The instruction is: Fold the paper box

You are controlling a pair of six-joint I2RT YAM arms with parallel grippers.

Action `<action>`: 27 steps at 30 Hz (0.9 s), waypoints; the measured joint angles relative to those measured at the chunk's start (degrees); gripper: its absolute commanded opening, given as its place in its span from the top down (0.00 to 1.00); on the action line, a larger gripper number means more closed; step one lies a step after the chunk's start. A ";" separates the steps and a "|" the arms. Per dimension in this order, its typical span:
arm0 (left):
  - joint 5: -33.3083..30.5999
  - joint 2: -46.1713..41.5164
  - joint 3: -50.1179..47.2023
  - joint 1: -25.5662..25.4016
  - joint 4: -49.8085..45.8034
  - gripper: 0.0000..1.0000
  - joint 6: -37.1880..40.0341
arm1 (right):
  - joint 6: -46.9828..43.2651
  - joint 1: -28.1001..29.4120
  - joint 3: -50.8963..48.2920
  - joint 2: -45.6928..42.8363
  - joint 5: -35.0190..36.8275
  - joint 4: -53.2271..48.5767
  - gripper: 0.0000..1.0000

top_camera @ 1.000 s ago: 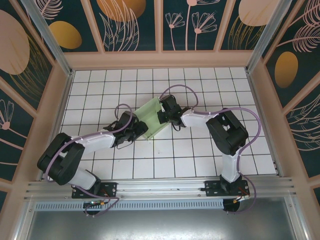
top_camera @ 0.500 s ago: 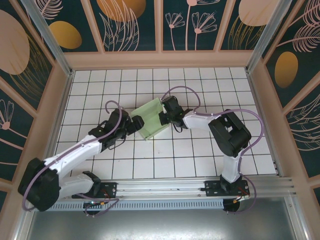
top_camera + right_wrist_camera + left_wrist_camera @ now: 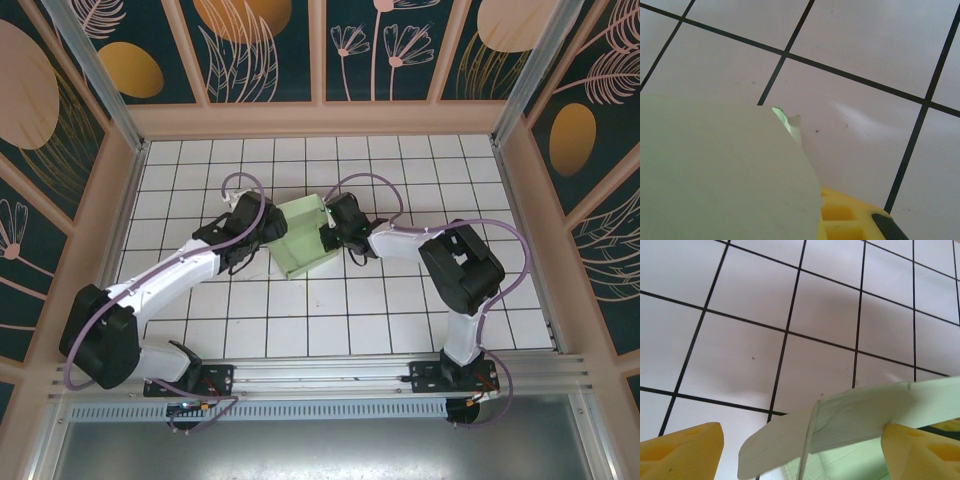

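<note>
Since the paper box (image 3: 298, 243) looks like thin, light, crease-prone card, my right end effector (image 3: 326, 236) pinches its wall; my left end effector (image 3: 266, 232), fingers apart, straddles a flap.

left arm (image 3: 165, 280): white link shells, black joint housings; lilac cable (image 3: 243, 182) running alongside, looping free near wrist; black base plate (image 3: 205, 380)
right arm (image 3: 400, 240): same white-and-black build; bulky black elbow housing (image 3: 458, 268); same lilac cabling
left gripper (image 3: 268, 232): black body; fingers (image 3: 682, 450) yellow, blocky
right gripper (image 3: 328, 235): black body; finger (image 3: 845, 220) yellow, moulded recesses, black insert
</note>
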 measured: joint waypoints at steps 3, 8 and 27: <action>-0.74 1.29 2.32 1.46 -1.55 0.20 0.70 | 0.00 0.00 -0.15 -0.17 -0.11 0.00 0.90; -1.05 4.61 5.95 4.04 -2.54 0.20 2.60 | 0.02 -0.31 -0.68 -0.39 -0.09 0.20 0.87; -1.90 9.33 8.90 6.25 -2.73 0.20 5.81 | 0.07 -1.14 -3.61 -1.73 1.60 -3.30 0.65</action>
